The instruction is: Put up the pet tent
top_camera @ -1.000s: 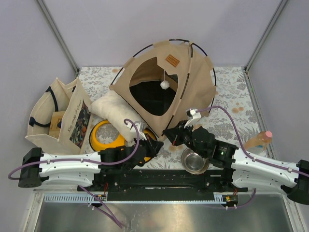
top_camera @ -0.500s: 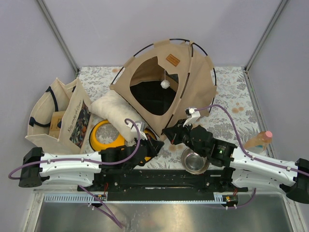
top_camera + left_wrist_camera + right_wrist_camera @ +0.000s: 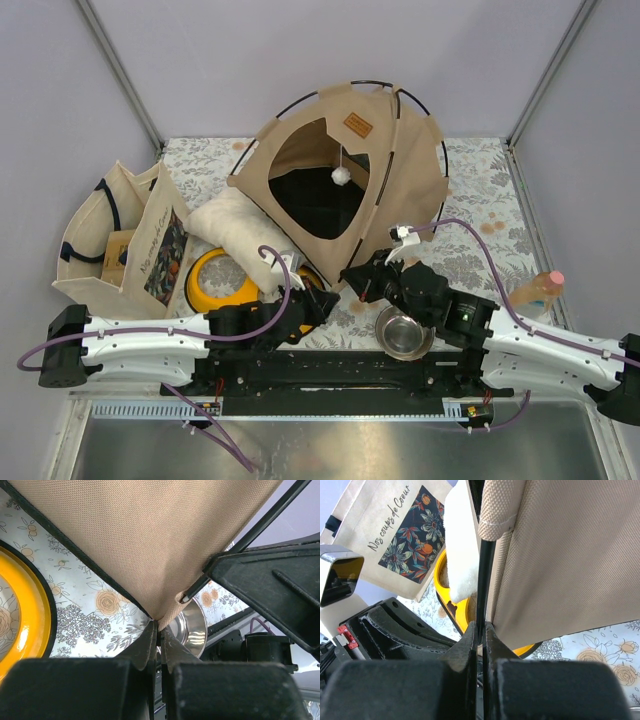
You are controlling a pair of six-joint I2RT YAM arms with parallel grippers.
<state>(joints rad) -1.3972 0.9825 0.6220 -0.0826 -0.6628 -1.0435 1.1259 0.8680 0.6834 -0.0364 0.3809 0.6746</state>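
The tan pet tent (image 3: pixel 340 170) stands on the table with its opening facing the arms, a white pompom (image 3: pixel 341 175) hanging inside. Its near front corner comes down between both grippers. My left gripper (image 3: pixel 322 298) is shut on the tip of the canvas corner (image 3: pixel 159 622). My right gripper (image 3: pixel 352 277) is shut on a thin black pole (image 3: pixel 484 580) where it leaves the canvas sleeve (image 3: pixel 495 510). The two grippers sit close together, almost touching.
A cream printed tote bag (image 3: pixel 120 235) stands at the left. A white fluffy cushion (image 3: pixel 235 235) leans on the tent's left side, over a yellow ring (image 3: pixel 220 280). A steel bowl (image 3: pixel 403 332) lies under the right arm, and a bottle (image 3: pixel 535 290) stands at the right edge.
The right arm's wrist shifted slightly sideways and back. Both grips stay as they were and the tent has not visibly moved.
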